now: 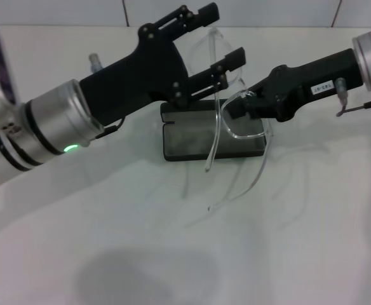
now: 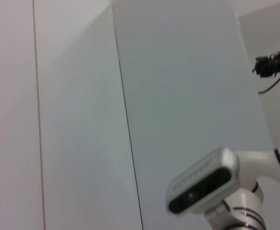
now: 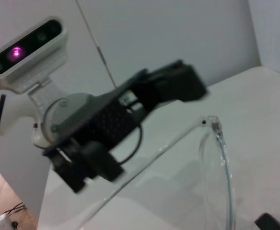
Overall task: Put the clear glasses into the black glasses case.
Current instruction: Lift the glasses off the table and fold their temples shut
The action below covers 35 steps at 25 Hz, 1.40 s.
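The clear glasses (image 1: 242,124) hang in the air above the table, and their long thin arms trail down over the black glasses case (image 1: 192,143). The case lies open on the table with its greyish lining up. My right gripper (image 1: 235,105) reaches in from the right and is shut on the glasses' frame. My left gripper (image 1: 225,35) comes in from the left, above the case's far edge. It is open, and the top curve of the lens lies below its fingers. In the right wrist view the glasses (image 3: 216,158) sit close up in front of the left gripper's fingers (image 3: 178,81).
A white table (image 1: 173,254) spreads toward me, with a tiled wall (image 1: 268,9) behind it. A small cable plug sticks out of the left arm. The left wrist view holds the wall, the right arm with its camera (image 2: 202,184), and a black device with a cable.
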Each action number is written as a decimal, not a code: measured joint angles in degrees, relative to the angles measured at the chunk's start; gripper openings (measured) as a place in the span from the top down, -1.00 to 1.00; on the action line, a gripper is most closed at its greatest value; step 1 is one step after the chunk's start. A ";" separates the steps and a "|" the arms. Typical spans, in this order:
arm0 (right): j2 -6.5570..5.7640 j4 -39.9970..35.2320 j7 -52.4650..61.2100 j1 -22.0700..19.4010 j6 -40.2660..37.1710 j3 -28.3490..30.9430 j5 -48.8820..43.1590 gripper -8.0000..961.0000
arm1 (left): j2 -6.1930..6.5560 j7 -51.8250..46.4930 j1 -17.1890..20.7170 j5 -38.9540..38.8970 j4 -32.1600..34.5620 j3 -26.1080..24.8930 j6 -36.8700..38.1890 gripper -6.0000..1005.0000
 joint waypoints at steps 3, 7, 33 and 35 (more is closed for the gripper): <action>-0.57 0.00 1.77 -0.40 0.00 0.17 0.11 0.95 | 0.18 0.02 0.86 -0.57 0.23 -0.27 1.42 -0.41; -1.26 0.00 3.77 -0.89 -0.35 0.71 0.19 0.95 | 0.29 0.58 2.03 -1.64 0.95 -0.34 1.96 -0.41; -1.01 0.08 7.35 0.38 -6.63 2.69 0.30 0.95 | -0.28 4.34 1.84 -1.80 -0.43 2.94 1.42 -0.41; -0.99 0.09 8.09 0.74 -7.19 2.64 0.30 0.95 | -0.32 4.52 1.87 -1.93 -0.44 2.95 1.41 -0.41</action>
